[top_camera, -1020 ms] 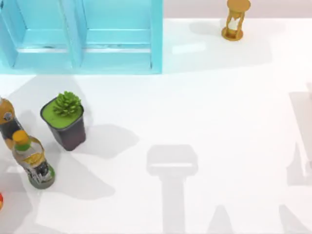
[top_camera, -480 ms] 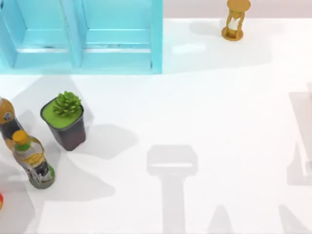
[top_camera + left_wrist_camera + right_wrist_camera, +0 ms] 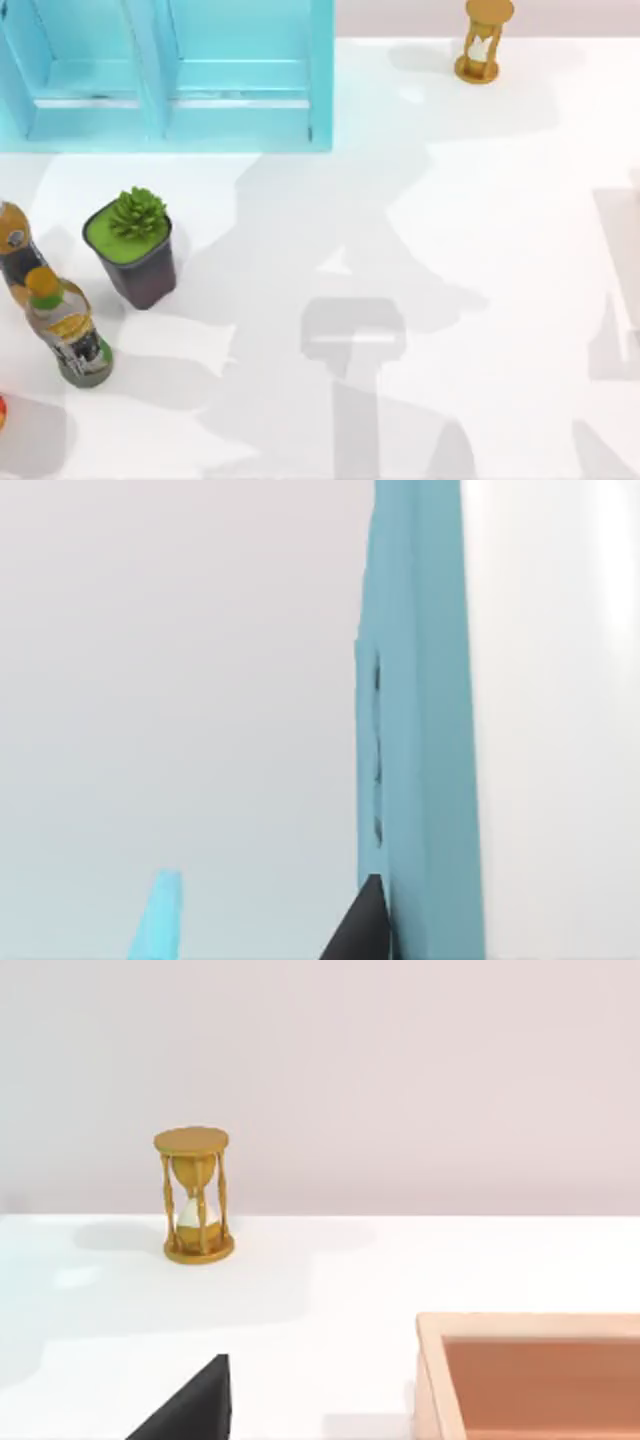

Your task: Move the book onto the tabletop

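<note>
Left gripper (image 3: 365, 927) appears as a dark tip just beside the teal-blue book; I cannot tell how far open it is or whether it holds anything. Right gripper (image 3: 190, 1407) appears as a dark tip over the glossy white tabletop (image 3: 500, 250), facing the golden hourglass (image 3: 196, 1196), with a shallow tan wooden tray (image 3: 530, 1330) near it; how far open it is I likewise cannot tell. Compared with half a second ago, a broad grey shadow now spreads across the middle of the tabletop from the foot of the cabinet (image 3: 240, 100) toward the near edge, while every object lies where it lay. The cabinet stands at the far left corner and the hourglass (image 3: 482, 40) at the far edge toward the right. The dark square pot with a green succulent (image 3: 135, 250) sits near the left edge, and beside it stand a yellow-capped clear bottle (image 3: 66, 328) and a darker bottle (image 3: 14, 250), whose labels are too small to read.
</note>
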